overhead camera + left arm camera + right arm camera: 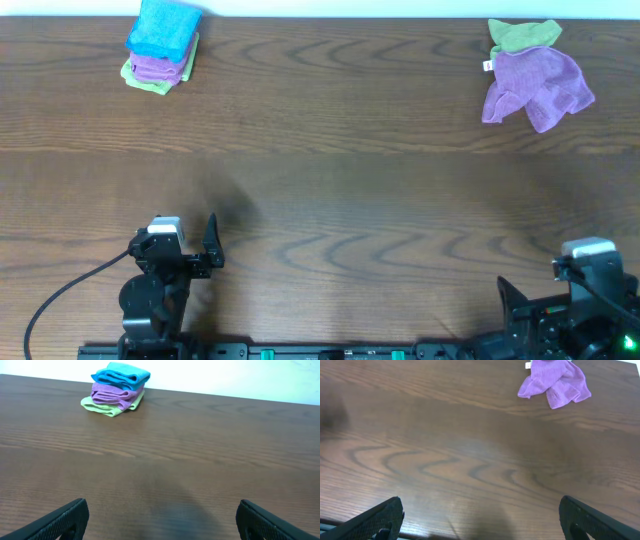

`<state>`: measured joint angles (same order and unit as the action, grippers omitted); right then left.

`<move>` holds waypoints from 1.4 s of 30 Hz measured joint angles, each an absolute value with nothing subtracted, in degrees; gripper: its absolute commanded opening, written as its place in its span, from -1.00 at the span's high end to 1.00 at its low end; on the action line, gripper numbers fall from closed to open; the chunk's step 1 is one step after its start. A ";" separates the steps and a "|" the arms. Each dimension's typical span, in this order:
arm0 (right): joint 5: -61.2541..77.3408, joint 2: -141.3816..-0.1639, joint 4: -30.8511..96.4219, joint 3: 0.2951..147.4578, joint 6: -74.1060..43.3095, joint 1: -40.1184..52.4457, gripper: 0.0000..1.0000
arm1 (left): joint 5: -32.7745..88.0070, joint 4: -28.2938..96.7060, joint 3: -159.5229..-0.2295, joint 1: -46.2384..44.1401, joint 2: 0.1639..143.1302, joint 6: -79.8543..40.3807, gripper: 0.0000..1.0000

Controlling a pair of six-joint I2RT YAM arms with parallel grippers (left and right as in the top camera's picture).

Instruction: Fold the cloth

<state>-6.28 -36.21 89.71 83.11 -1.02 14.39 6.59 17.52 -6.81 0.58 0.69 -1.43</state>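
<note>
Left gripper [161, 522]: my jaws spread wide, empty.
Right gripper [480, 521]: my jaws spread wide, empty.
Cloth [160, 27]: folded, topping purple cloth [160, 68], far-left corner of table [320, 180], well apart from me.

Folded sky-blue terry microfibre cloth [121, 375]: soft, matt nap. Dark brown wood-grain table [330, 170]: smooth, faint sheen. My black pincer fingers [60, 521]: matt plastic.

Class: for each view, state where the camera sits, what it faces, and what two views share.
Overhead: above table, looking down; left arm, right arm at bottom.
Left wrist: low, facing the cloth atop a stack; left gripper, open.
Right wrist: low, facing crumpled purple cloth; right gripper, open.
Shared: overhead and left wrist show the cloth.
</note>
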 measured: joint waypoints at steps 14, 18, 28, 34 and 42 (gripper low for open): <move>-6.50 -33.43 80.36 78.61 -0.97 9.87 -0.99 | 6.44 17.47 -6.79 0.58 0.69 -1.43 -0.90; -6.52 -26.76 72.31 69.91 -0.99 8.01 -0.99 | 6.33 17.30 -6.76 0.58 0.69 -1.43 -0.91; -6.52 -9.96 59.83 44.58 -0.99 7.94 -0.98 | 5.96 17.30 -6.76 0.58 0.62 -1.43 -0.91; -6.50 -6.48 53.23 34.24 -0.99 7.94 -0.99 | 5.98 17.32 -6.74 0.58 0.62 -1.43 -0.90; -6.50 -1.13 44.29 22.04 -0.99 7.94 -0.98 | 5.96 17.30 -6.74 0.58 0.62 -1.43 -0.90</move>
